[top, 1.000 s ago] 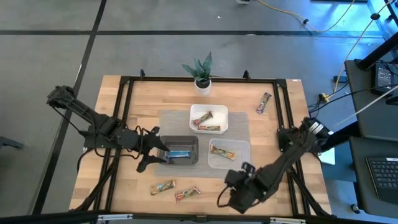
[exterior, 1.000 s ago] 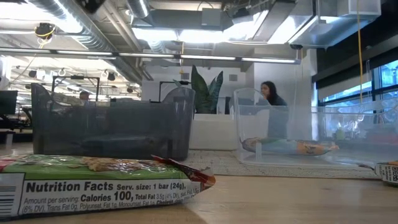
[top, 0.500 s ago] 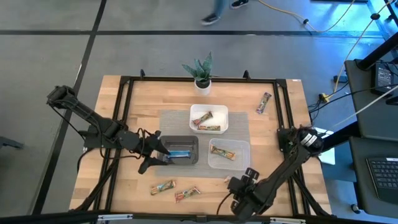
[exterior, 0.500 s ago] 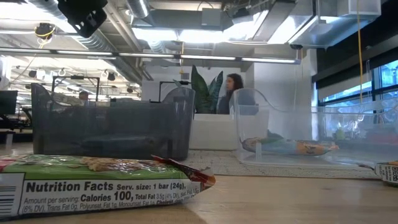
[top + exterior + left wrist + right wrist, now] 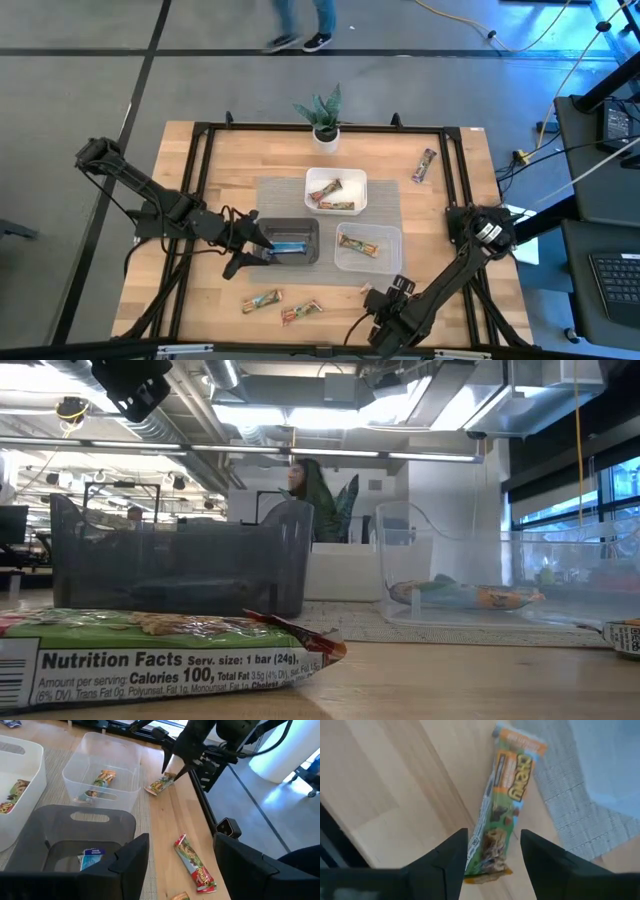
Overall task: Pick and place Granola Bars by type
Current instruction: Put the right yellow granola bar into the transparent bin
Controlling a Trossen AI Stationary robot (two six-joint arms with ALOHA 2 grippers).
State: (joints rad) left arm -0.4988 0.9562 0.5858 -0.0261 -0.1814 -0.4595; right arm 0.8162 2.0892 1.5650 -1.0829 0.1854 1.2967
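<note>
- Left tool (image 5: pixel 252 250) is seen at the black tray (image 5: pixel 300 254), beside a blue bar (image 5: pixel 291 246).
- Right tool (image 5: pixel 372 297) is positioned over a bar (image 5: pixel 365 288) at the table's (image 5: pixel 210 300) near edge.

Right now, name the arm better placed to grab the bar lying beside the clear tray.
Right. The right hand hangs open directly over that green-and-tan bar, its fingers on either side of the wrapper. The left hand is at the dark tray, where a blue bar lies.
</note>
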